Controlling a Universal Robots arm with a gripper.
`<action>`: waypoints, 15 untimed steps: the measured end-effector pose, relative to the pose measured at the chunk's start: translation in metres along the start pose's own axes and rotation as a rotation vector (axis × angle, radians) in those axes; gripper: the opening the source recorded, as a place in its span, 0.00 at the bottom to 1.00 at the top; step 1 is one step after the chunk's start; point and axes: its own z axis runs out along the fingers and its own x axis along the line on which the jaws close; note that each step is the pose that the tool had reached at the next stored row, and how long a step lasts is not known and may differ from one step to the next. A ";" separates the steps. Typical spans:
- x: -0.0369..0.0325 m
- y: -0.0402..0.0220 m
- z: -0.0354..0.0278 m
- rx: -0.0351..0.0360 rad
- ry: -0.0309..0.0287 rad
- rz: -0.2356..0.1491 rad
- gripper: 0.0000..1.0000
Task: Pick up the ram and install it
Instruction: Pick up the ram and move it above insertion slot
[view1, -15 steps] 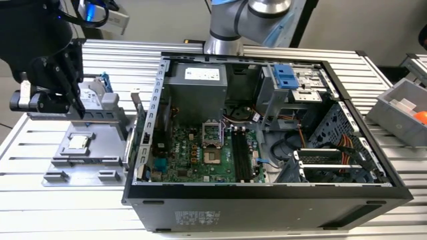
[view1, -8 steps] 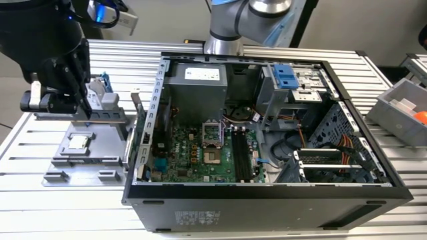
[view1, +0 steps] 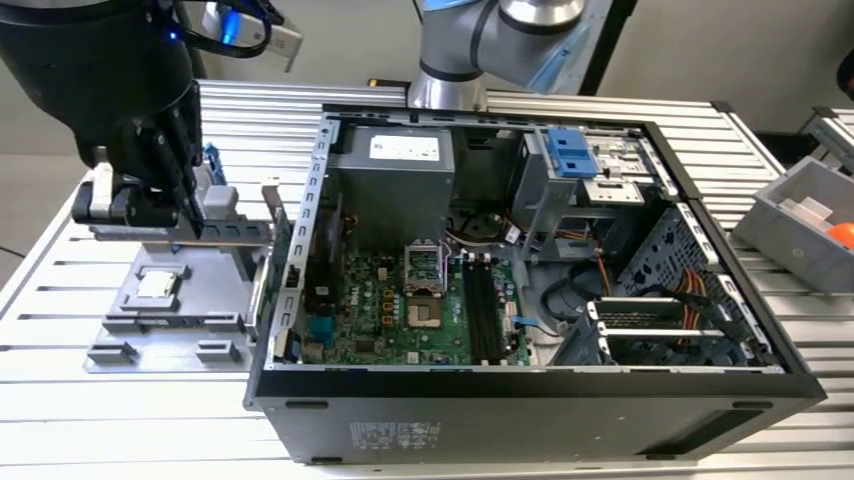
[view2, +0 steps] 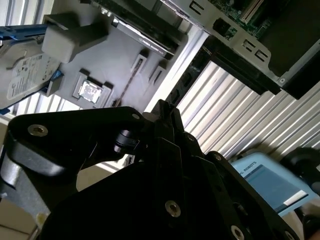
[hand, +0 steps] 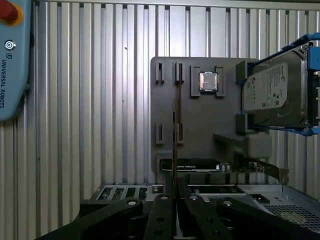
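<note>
The ram (hand: 176, 140) shows edge-on as a thin dark stick over the grey parts tray (hand: 200, 115). It runs straight into the narrow gap between my black fingers. My gripper (hand: 176, 197) looks shut on it. I cannot tell whether the ram still rests in the tray's slots. In the exterior view my gripper (view1: 187, 222) hangs low over the tray (view1: 174, 300), on the exterior view's left of the open computer case (view1: 534, 385). The motherboard's long black memory slots (view1: 483, 305) lie inside the case. In the second wrist view the fingertips (view2: 165, 107) come together in a point.
A silver hard drive (hand: 275, 95) in a blue frame and a small square chip (hand: 208, 81) sit on the tray, and an expansion card (hand: 197, 165) stands at its case-side edge. A blue-grey pendant (hand: 12, 65) lies on the slatted table. A grey bin (view1: 801, 225) stands at the exterior view's right.
</note>
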 end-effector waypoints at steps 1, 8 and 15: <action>0.0000 -0.0016 -0.0001 0.0000 0.0000 0.000 0.00; -0.0002 -0.0137 -0.0007 0.0000 0.0000 0.000 0.00; -0.0004 -0.0257 -0.0013 0.0000 -0.0001 0.000 0.00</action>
